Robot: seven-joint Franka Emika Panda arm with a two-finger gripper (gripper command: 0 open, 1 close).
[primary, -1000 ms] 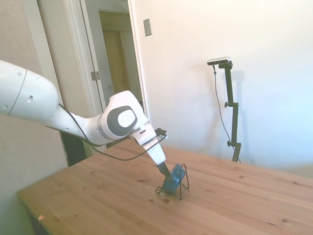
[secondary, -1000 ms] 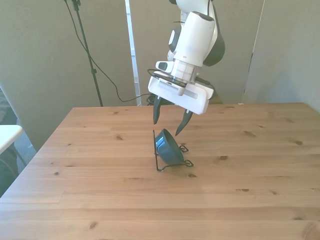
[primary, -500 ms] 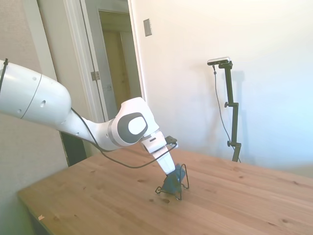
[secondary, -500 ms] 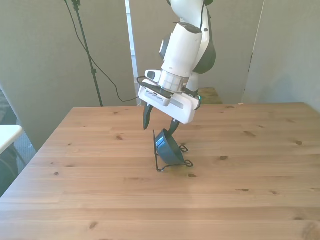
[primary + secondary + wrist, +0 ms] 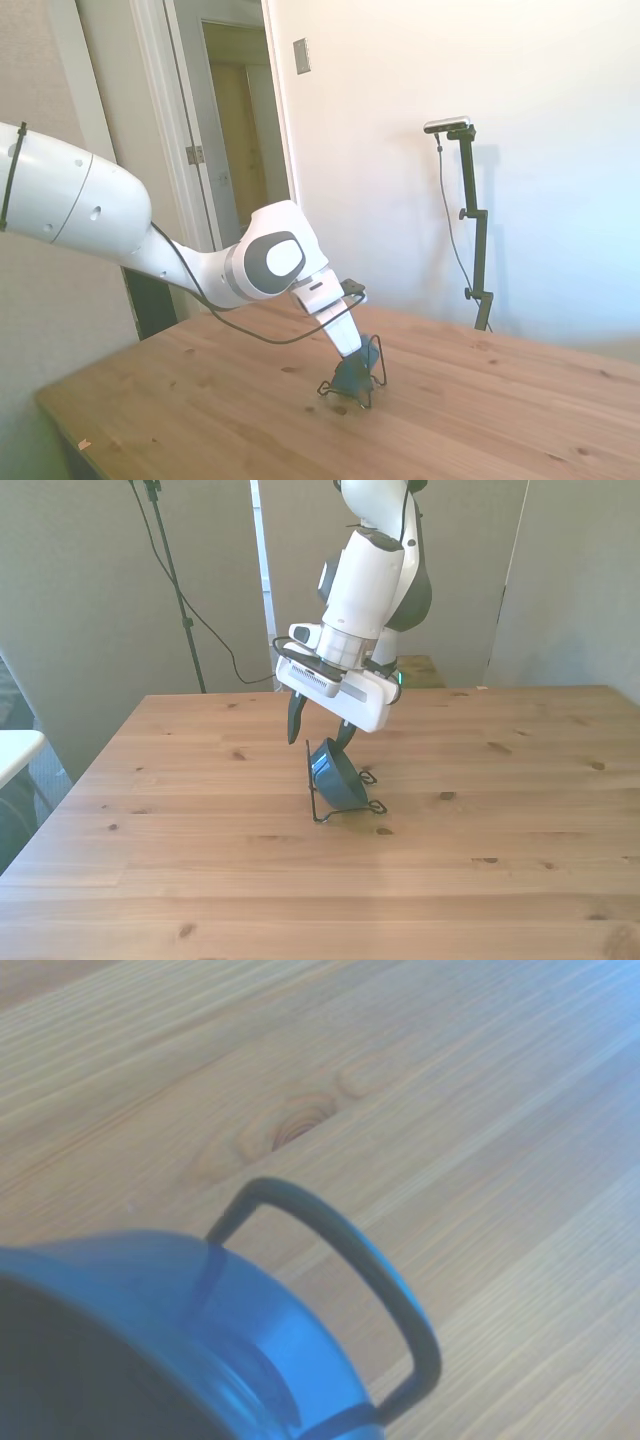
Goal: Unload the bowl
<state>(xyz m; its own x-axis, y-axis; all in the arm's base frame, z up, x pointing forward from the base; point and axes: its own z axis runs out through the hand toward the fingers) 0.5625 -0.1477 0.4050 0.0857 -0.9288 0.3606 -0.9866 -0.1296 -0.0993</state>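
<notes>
A small teal-blue bowl [image 5: 338, 773] stands tilted on edge in a black wire stand [image 5: 345, 805] mid-table, just below the white arm's gripper [image 5: 318, 732], whose two fingers hang spread apart, empty, straddling the bowl's upper rim.

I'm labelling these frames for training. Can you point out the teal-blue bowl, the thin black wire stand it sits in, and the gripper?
Small glossy teal-blue bowl [image 5: 340, 776]: front view, outer wall.
Thin black wire stand [image 5: 400, 1300]: wrist view, curved loop.
Gripper [image 5: 318, 734]: front view, midway between fingertips.
</notes>
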